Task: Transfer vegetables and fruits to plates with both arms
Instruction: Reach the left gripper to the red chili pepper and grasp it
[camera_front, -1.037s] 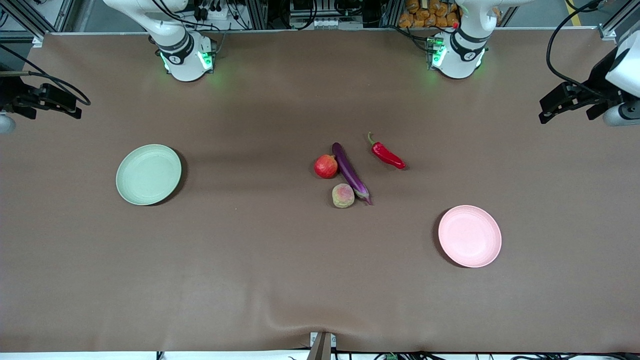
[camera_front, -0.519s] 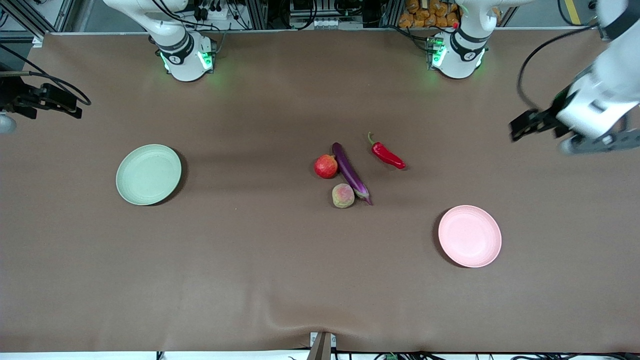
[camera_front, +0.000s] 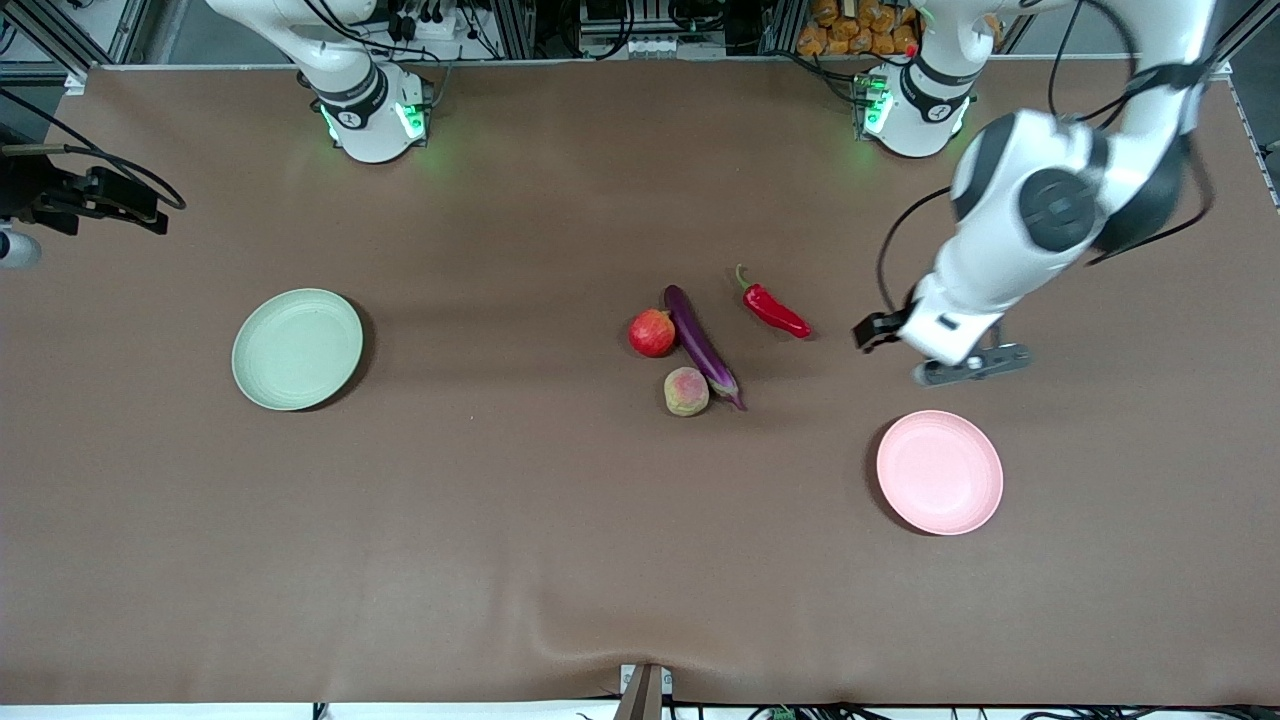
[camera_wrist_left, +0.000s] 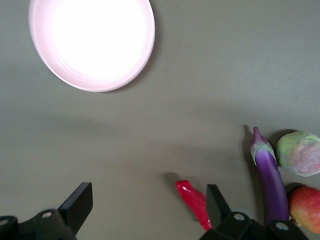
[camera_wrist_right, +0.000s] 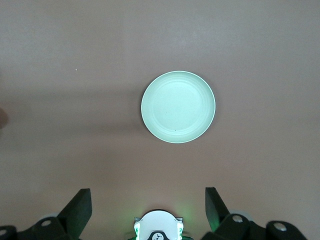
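- Left gripper (camera_front: 880, 335): carried in the air over bare table between the red chili pepper (camera_front: 775, 308) and the pink plate (camera_front: 940, 472); fingers (camera_wrist_left: 80, 202) spread wide apart in the left wrist view, nothing held.
- Red chili pepper: lying on the table just beside the left gripper, toward the right arm's end; partly hidden by one finger in the left wrist view.
- Pink plate: found near the left gripper, nearer the front camera; nothing on it.
- Purple eggplant (camera_front: 702, 346): laid on the table past the chili from the left gripper.
- Pomegranate-like fruit (camera_front: 652, 333) and peach (camera_front: 687, 391): both set right against the eggplant, the peach nearer the front camera.
- Right gripper (camera_front: 110, 205): seen at the right arm's edge of the table, well apart from the produce; fingers (camera_wrist_right: 80, 205) parted, empty; this arm waits.
- Pale green plate (camera_front: 297, 349): placed near the right gripper, nothing on it.
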